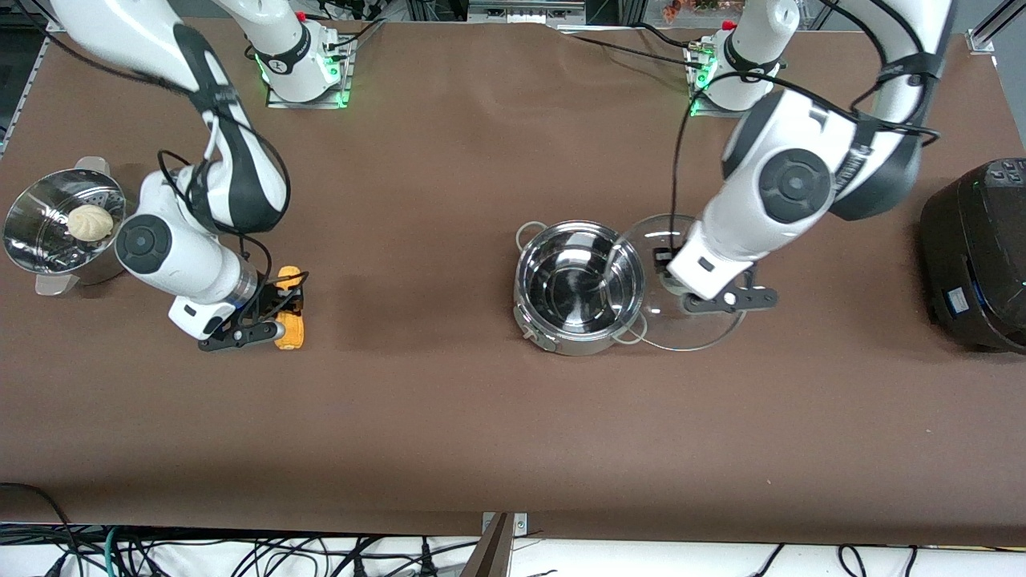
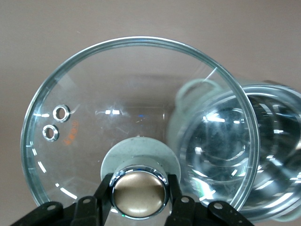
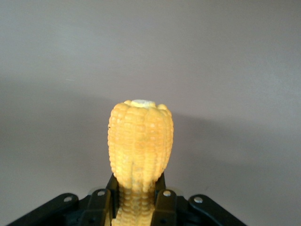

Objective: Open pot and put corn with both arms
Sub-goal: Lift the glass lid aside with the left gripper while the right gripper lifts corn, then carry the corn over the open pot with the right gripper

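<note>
Steel pot (image 1: 579,288) stands open; left hand (image 2: 139,197) pinches lid knob (image 2: 139,194), right hand (image 3: 136,205) pinches corn (image 3: 140,146).

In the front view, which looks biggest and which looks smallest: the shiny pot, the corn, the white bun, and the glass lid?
1. The pot and the glass lid look about the same; the left arm hides part of the lid, so I won't rank them.
2. The corn, partly hidden by the right gripper.
3. The white bun, smallest.
</note>
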{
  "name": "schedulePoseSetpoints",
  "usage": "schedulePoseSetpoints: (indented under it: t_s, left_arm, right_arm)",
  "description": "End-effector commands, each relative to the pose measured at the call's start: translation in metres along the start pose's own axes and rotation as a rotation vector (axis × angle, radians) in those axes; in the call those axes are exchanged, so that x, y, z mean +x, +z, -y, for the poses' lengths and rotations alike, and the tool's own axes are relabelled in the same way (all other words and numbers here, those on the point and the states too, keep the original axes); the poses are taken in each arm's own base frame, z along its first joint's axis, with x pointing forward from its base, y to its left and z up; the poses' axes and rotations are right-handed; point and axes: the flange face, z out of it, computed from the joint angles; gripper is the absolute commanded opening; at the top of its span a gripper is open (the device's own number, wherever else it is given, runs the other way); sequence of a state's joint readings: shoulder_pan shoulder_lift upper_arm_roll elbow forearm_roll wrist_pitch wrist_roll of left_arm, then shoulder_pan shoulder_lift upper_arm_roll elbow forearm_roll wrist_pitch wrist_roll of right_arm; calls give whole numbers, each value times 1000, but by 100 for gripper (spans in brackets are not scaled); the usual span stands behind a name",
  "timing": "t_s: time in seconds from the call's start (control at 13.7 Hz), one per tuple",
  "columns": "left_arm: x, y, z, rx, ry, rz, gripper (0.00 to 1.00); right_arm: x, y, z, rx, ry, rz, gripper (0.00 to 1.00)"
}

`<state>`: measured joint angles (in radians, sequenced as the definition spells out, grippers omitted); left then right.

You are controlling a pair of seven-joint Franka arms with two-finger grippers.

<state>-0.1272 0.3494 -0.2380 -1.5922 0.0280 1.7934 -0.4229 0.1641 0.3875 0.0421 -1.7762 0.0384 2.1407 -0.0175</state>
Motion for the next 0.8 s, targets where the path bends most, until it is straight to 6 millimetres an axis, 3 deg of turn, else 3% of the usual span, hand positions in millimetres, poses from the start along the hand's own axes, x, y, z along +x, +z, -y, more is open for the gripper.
schedulePoseSetpoints:
  t_s: [0.0, 0.15, 0.29, 0.44, 0.59, 0.73]
  left_arm:
    - [-6, -5, 46, 21, 77, 7, 0]
    - [2, 3, 83, 25, 124, 20, 0]
    - [11, 15, 121, 32, 165, 29, 0]
    - [15, 32, 155, 36, 202, 30, 0]
    - [17, 45, 177, 31, 227, 19, 0]
    - [18, 61, 187, 6, 217, 14, 0]
  right_arm:
    - [14, -65, 69, 2, 29, 24, 0]
    - [12, -92, 144, -3, 57, 24, 0]
    - [8, -104, 225, 9, 93, -15, 0]
    - [5, -112, 290, 33, 132, -50, 0]
    - [-4, -112, 350, 56, 176, -74, 0]
    - [-7, -98, 393, 60, 177, -81, 0]
